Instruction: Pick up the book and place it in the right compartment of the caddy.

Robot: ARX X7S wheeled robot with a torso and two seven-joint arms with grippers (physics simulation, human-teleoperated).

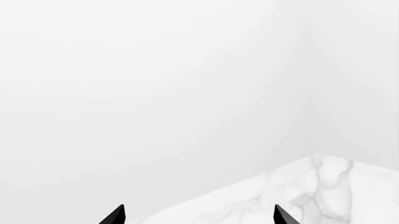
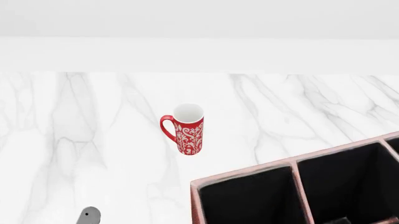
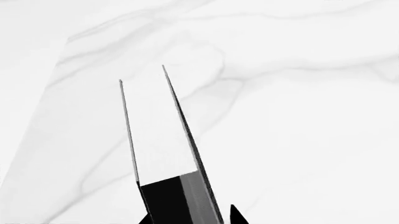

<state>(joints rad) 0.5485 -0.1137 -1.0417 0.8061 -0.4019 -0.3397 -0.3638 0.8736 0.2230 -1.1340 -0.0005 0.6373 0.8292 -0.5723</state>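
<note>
Book [image 3: 163, 154] gripped by right hand [image 3: 190, 219], fingers closed on its lower end, lifted above marble bench [image 3: 299, 116]. Left hand [image 1: 198, 215] spread open, empty. Carry step. Next: bring book over caddy [image 2: 293, 168], lower into right compartment.

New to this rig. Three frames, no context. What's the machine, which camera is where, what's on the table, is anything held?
It's a simulated two-armed wheeled robot with a camera on its head and one near each gripper.

Head view: a marble table with a red patterned mug standing upright and, nearer the robot, the caddy, a reddish-brown box with black-lined compartments, all empty as far as visible.

Left wrist view: the left gripper is open and empty; only its black fingertips show, over the table's corner.

Right wrist view: the right gripper grips the book, black cover, white page edges, above the table.
</note>
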